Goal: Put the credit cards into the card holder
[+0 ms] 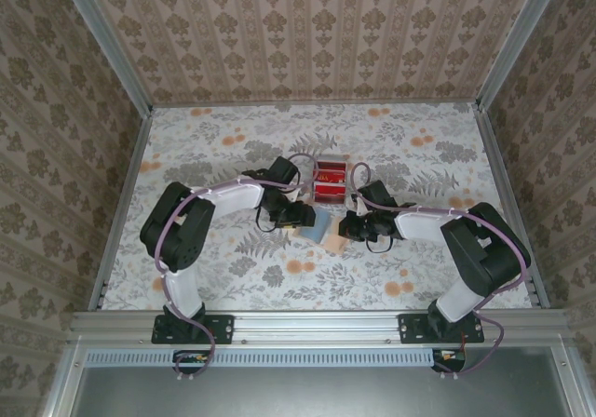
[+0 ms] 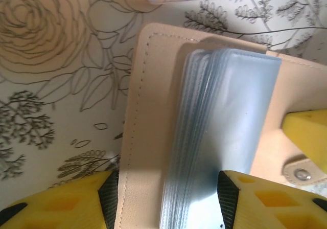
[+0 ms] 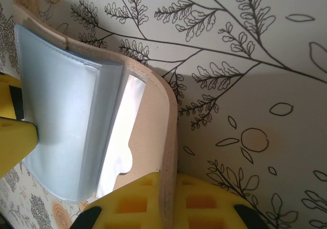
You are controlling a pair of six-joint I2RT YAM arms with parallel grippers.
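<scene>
On the overhead camera I see both arms bent in toward the middle of the worktop, their wrists nearly meeting. The card holder lies open between them, tan with pale blue sleeves showing. The left jaws are at its left side and the right jaws at its right. The credit cards, glossy red, sit just beyond the holder toward the far edge, apart from both arms.

On my left wrist feed the card holder runs up the frame. Its stitched tan cover is on the left, and a thick stack of clear sleeves fans over to the right. The left jaws stand roughly half apart and straddle the holder. One of the yellow fingers lies by the cover's outer edge, and the other is over the sleeves. A metal snap stud shows on a tan tab at the right.

On my right wrist feed the card holder curves up off the leaf-printed worktop, with the sleeves lying to its left. The right jaws are clenched on the edge of the tan cover, which passes between the two yellow fingers at the bottom of the frame.
</scene>
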